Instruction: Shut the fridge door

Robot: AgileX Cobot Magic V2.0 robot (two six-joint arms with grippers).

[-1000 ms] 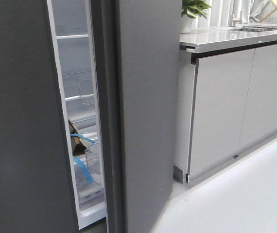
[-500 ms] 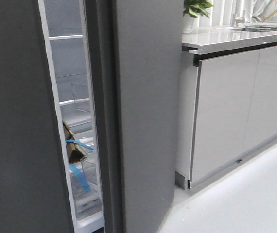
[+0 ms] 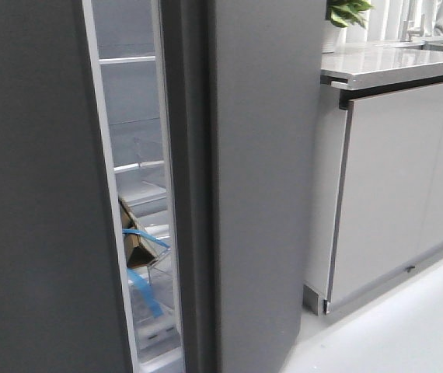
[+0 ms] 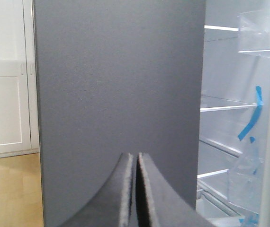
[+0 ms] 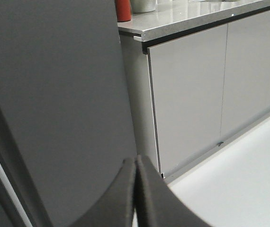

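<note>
The fridge door (image 3: 264,179) is the tall matte dark grey panel at the middle of the front view, with a darker groove (image 3: 194,194) down its left edge. It stands ajar, and a narrow gap shows the lit fridge interior (image 3: 136,167). Neither gripper shows in the front view. My right gripper (image 5: 136,158) is shut and empty, its tips close to the door (image 5: 59,85); I cannot tell if they touch. My left gripper (image 4: 135,155) is shut and empty, facing a flat dark grey panel (image 4: 121,80) beside the interior (image 4: 229,123).
A second dark grey panel (image 3: 35,194), edged by a pale strip (image 3: 109,233), stands left of the gap. A cardboard box (image 3: 136,241) and blue tape (image 3: 145,291) sit inside. Glossy light grey cabinets (image 3: 392,186) under a countertop (image 3: 392,62) stand to the right, above pale floor (image 3: 408,326).
The whole scene has shifted right in the front view and looks slightly nearer. The gap at the fridge door looks about as wide as before.
</note>
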